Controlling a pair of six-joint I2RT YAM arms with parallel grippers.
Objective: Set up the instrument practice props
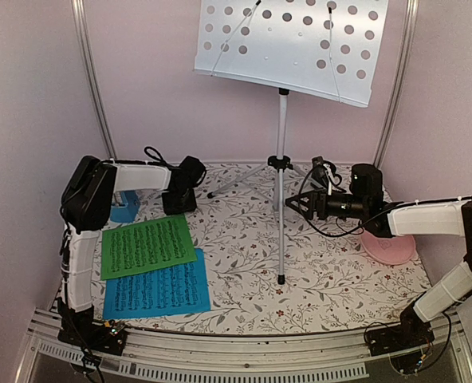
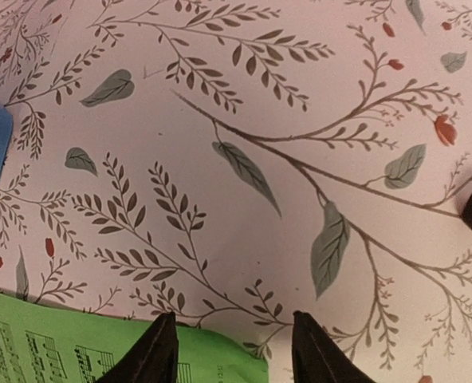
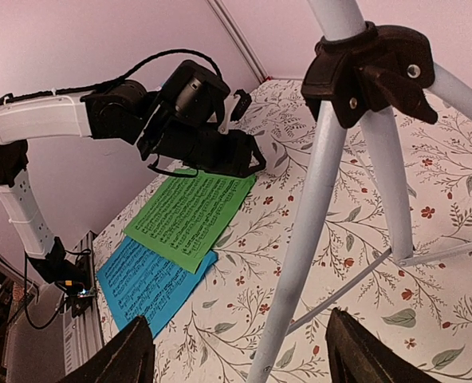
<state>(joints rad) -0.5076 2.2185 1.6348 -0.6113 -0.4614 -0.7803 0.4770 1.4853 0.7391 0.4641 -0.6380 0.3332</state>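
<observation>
The silver tripod music stand (image 1: 281, 136) stands at mid-table, its perforated grey-white desk (image 1: 292, 44) empty. The green sheet (image 1: 147, 244) lies at the left, overlapping the blue sheet (image 1: 156, 290) nearer the front edge. The blue metronome (image 1: 124, 207) sits behind my left arm, mostly hidden. My left gripper (image 1: 178, 209) is open, pointing down just above the green sheet's far right corner (image 2: 220, 359). My right gripper (image 1: 293, 203) is open and empty, its fingers either side of the stand's front leg (image 3: 300, 263), not touching it. Both sheets show in the right wrist view (image 3: 192, 211).
A pink plate (image 1: 389, 246) lies under my right forearm at the right. Floral cloth (image 1: 332, 279) covers the table. Pink walls close in the back and sides. The stand's other legs (image 1: 240, 182) spread toward the back.
</observation>
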